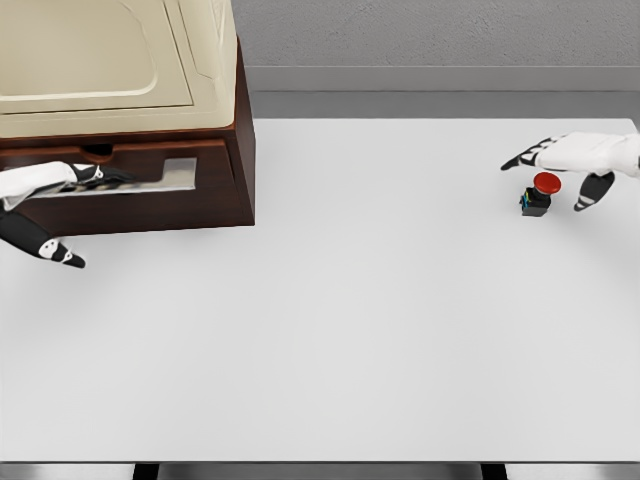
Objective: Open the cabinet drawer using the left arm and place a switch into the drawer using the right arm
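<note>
One switch [539, 194], a small dark block with a round red button on top, stands on the white worktop [380, 330] near its far right corner. The right hand [568, 165] reaches in from the right edge and hovers just above and around the switch: its long fingers [527, 156] point left over the red cap, and the thumb [592, 193] hangs down just right of the block. The fingers are spread and nothing is clamped between them; whether any digit touches the switch cannot be told.

Well apart, at the far left corner, sits the cabinet [170, 100], with a cream top and a dark brown body. Its drawer [120, 170] shows a pale slot along the front. The left hand [60, 180] comes in from the left edge and lies against the drawer front, its dark fingers [100, 176] tucked into the slot and curled on the edge there, while the thumb [55, 252] dangles free below.
</note>
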Motion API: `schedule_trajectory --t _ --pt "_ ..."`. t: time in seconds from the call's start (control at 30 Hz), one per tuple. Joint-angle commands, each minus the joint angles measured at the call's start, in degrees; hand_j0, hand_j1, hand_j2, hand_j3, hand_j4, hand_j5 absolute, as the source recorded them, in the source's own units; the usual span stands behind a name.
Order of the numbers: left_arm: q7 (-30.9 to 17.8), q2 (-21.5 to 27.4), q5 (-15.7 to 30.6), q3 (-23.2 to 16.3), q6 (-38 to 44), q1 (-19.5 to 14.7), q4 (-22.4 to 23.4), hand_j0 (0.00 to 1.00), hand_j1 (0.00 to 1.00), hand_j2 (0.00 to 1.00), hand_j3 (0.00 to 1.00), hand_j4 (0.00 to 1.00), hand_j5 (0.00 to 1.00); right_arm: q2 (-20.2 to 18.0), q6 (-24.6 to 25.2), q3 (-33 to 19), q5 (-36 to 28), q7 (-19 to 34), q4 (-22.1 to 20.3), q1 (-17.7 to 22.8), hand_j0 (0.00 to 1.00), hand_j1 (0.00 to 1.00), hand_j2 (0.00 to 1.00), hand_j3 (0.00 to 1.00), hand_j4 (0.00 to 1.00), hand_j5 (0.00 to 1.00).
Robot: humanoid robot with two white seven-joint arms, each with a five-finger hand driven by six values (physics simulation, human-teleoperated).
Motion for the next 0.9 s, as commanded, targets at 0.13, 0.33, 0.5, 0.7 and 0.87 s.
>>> schedule_trajectory --t 0.13,0.33,0.5,0.7,0.87 --pt "-1.8 0.4 -0.2 -1.0 -1.3 0.0 -0.2 1.00 1.00 1.00 1.00 1.00 1.00 0.2 0.1 0.4 0.1 0.0 1.5 -0.6 1.00 1.00 1.00 1.00 1.00 1.00" --pt "-2.5 2.8 1.5 -2.6 -4.8 0.0 -0.2 1.00 1.00 1.00 1.00 1.00 1.00 0.2 0.1 0.5 0.1 0.0 1.8 -0.6 1.00 1.00 1.00 1.00 1.00 1.00" --pt "-2.5 3.0 1.5 -3.0 -5.0 0.0 -0.9 1.00 1.00 1.00 1.00 1.00 1.00 0.5 0.1 0.5 0.1 0.0 1.8 -0.6 1.00 1.00 1.00 1.00 1.00 1.00" --pt "-2.5 4.7 2.2 -4.6 -8.4 0.0 -1.0 1.00 1.00 1.00 1.00 1.00 1.00 0.8 0.1 0.5 0.1 0.0 1.8 -0.7 1.00 1.00 1.00 1.00 1.00 1.00" --pt "-2.6 7.3 2.9 -6.8 -14.5 0.0 -1.3 1.00 1.00 1.00 1.00 1.00 1.00 0.9 0.1 1.3 0.1 0.0 1.8 -0.7 1.00 1.00 1.00 1.00 1.00 1.00"
